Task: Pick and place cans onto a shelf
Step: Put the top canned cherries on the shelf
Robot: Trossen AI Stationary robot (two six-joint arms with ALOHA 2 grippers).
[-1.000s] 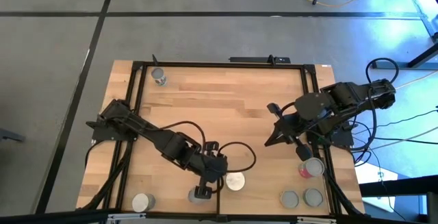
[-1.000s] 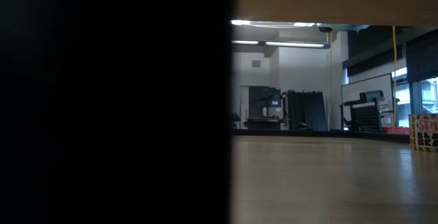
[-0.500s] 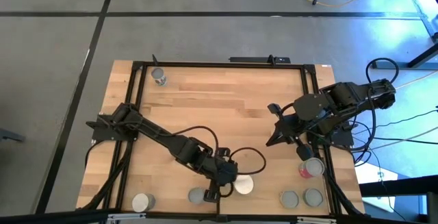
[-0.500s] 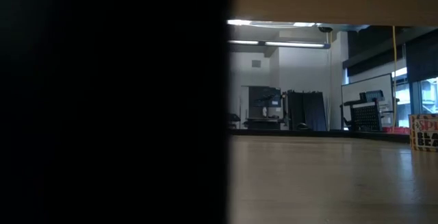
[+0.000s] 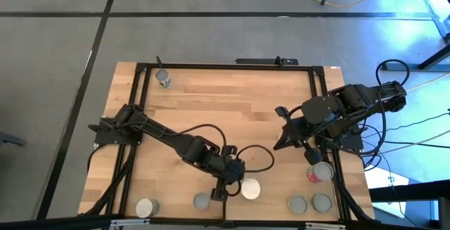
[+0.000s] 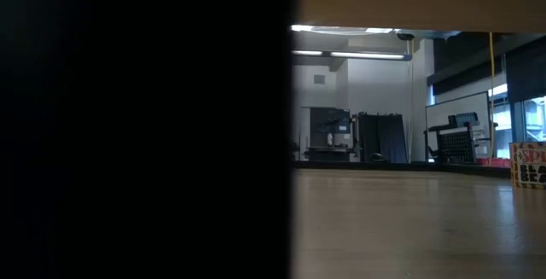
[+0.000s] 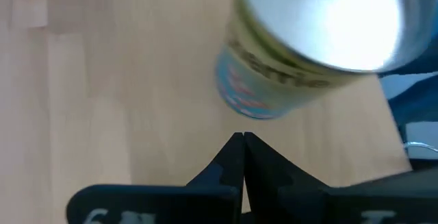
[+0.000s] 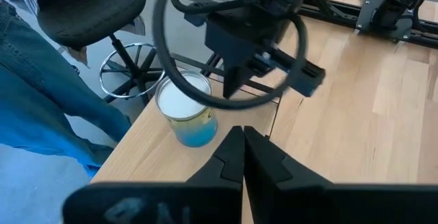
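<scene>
A: Whitish metal is seen at the near edge: a white-topped can (image 5: 250, 188) stands just beside the left gripper (image 5: 226, 188), whose fingertips (image 7: 241, 157) are pressed together, holding nothing.

B: What is found along that same edge?

A: A grey-topped can (image 5: 202, 201) close by, another can (image 5: 147, 207) toward the left corner, two grey cans (image 5: 297, 204) at the right, and a red-labelled can (image 5: 320, 172) above them.

B: And farther off?

A: The right gripper (image 5: 283, 128) is held over the table with its fingers closed and empty. A lone can (image 5: 163, 78) is placed at the far left corner.
</scene>
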